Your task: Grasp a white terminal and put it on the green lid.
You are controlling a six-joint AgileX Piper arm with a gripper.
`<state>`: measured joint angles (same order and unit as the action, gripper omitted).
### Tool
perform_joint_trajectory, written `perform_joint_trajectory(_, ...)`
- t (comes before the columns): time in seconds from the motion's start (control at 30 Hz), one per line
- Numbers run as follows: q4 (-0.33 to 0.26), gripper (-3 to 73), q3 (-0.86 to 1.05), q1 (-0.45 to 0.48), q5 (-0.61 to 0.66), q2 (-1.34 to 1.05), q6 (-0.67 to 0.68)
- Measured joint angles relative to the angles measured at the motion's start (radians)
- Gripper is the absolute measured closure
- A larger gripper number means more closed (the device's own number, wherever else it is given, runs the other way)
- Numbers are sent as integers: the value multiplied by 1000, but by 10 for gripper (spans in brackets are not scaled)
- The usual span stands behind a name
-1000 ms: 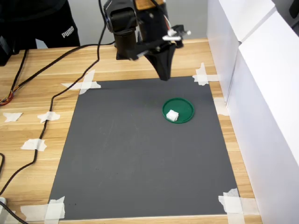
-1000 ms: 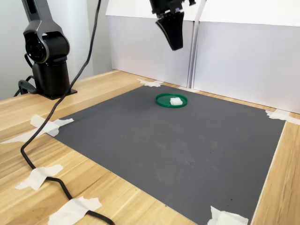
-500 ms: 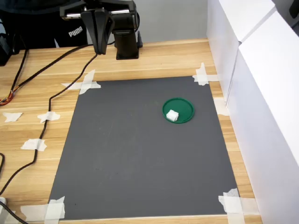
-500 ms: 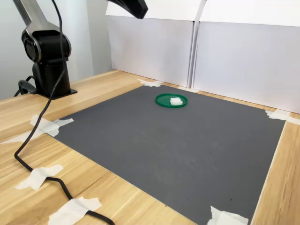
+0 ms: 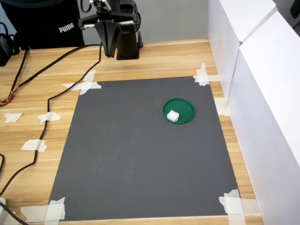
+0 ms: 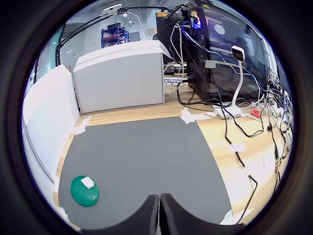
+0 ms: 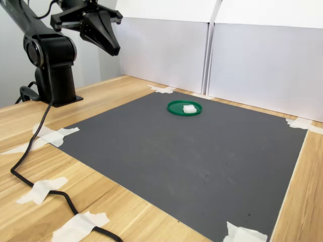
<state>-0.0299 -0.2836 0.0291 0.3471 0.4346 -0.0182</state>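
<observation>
— Resting inside the green lid point(image 5: 178, 111), the white terminal point(image 5: 173, 116) is already where the task wants it, isn't it?

— Yes. In both exterior views the small blocky white piece sits within the raised rim, toward one side of the disc, and it has not shifted over the last second. The lid lies on the dark grey mat point(image 5: 140, 154), near the corner closest to the white panels point(image 7: 242, 65).

— And what has changed?

— The arm. A second ago the gripper point(image 5: 108, 50) hung above the lid; now it has swung away to the far edge of the tabletop point(image 5: 56, 101), beside its own black base point(image 7: 53, 80). The placing looks finished, and the arm appears to be retreating.

— Is it carrying anything?

— Nothing. In the wrist view the two black fingertips point(image 6: 152, 215) meet with barely a slit between them, and no object is pinched there.

— Surfaces?

— Matte mat, taped at its corners with crumpled white tape point(image 5: 85, 85); pale wood-grain tabletop; smooth, glossy green plastic disc; hard white plastic terminal.
</observation>
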Motion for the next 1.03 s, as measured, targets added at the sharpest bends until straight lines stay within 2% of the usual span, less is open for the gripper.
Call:
perform_joint_trajectory(0.23, 0, 710, 134, 3, 2, -251, 0)
perform_joint_trajectory(0.47, 0, 710, 181, 3, 3, -430, 0)
perform_joint_trajectory(1.03, 0, 710, 184, 3, 12, -445, -2)
